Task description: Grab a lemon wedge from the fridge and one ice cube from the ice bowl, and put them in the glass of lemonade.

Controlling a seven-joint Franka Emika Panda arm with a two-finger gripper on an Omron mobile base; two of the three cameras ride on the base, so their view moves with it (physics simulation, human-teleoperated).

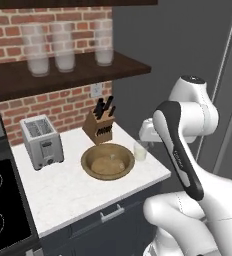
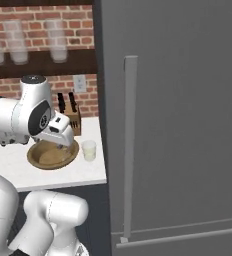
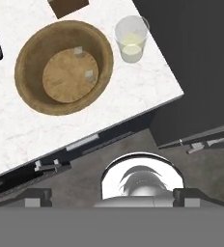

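Observation:
The brown wooden ice bowl (image 3: pixel 34 91) sits on the white counter, with two pale ice cubes (image 3: pixel 89 74) on its floor. Just right of it stands the small glass of lemonade (image 3: pixel 132 39), also seen near the counter's right end (image 1: pixel 140 150) (image 2: pixel 89 150). The dark grey fridge (image 2: pixel 178 125) is closed, its long light handle (image 2: pixel 130 145) upright, so the lemon wedge is hidden. My gripper (image 3: pixel 112 198) hangs open and empty, high above the counter's front edge, on the near side of the bowl and glass. Its white hand (image 1: pixel 148 131) (image 2: pixel 60 132) hovers on the near side of them.
A silver toaster (image 1: pixel 41 140) and a knife block (image 1: pixel 100 125) stand at the back of the counter (image 1: pixel 63 195). A black stove top (image 1: pixel 0 205) lies at the left. Tall frosted glasses (image 1: pixel 64 50) stand on a dark shelf above. Drawers with bar handles (image 3: pixel 82 143) sit below the counter.

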